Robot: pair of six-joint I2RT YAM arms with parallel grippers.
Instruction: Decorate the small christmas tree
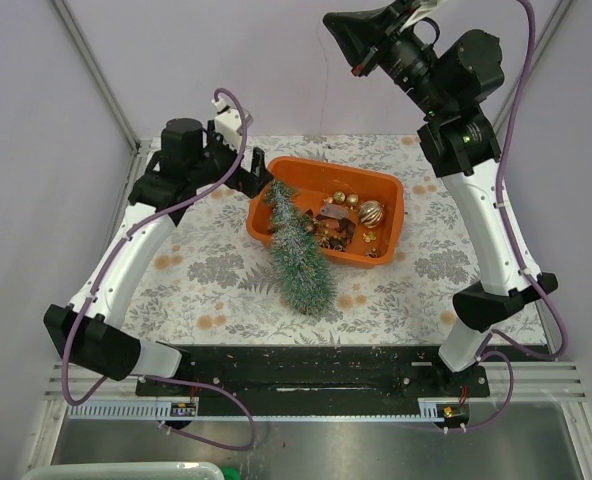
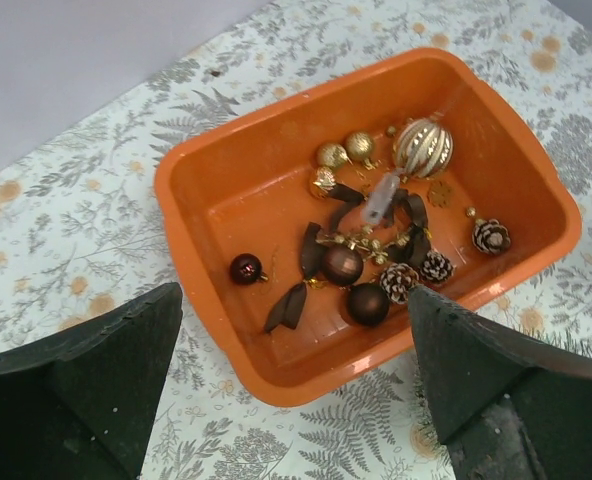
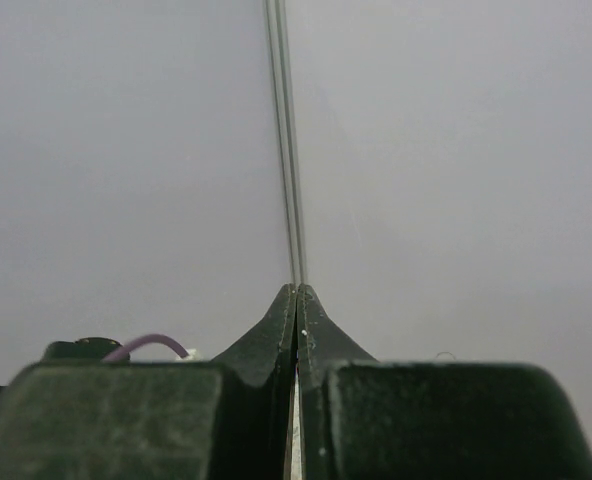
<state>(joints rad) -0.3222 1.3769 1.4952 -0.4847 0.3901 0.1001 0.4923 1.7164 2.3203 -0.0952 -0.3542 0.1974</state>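
Currently hovering with the left gripper [image 2: 294,300] spread wide, nothing between its black fingers [image 2: 96,390], just beside the left end of the orange rectangular plastic tray [image 2: 226,120]. Right gripper [image 3: 296,300] pressed shut on a thin thread, held high toward the back wall, well apart from everything on the table.

Inside the tray: a large ribbed gold bauble [image 2: 423,147], three small gold balls [image 2: 332,155], glossy dark red baubles [image 2: 342,265], frosted pine cones [image 2: 492,236] and dark ribbon strips [image 2: 311,250], mostly bunched and touching.

Small frosted blue-green bristly christmas tree [image 1: 298,250] standing upright on the floral tablecloth [image 1: 196,270], by the tray's near side. Bare of ornaments, as far as can be seen.

Likely trouble:
- Closing on the bunch and dragging up ribbon or a neighbour along with the chosen piece.
- Squirting a smooth round ball sideways if pinched off-centre.
- Clipping the tray wall on the way down and shoving tray against tree, tipping it.
- Hard to hang anything without tipping the tree, and no steadying help with the right arm so far away
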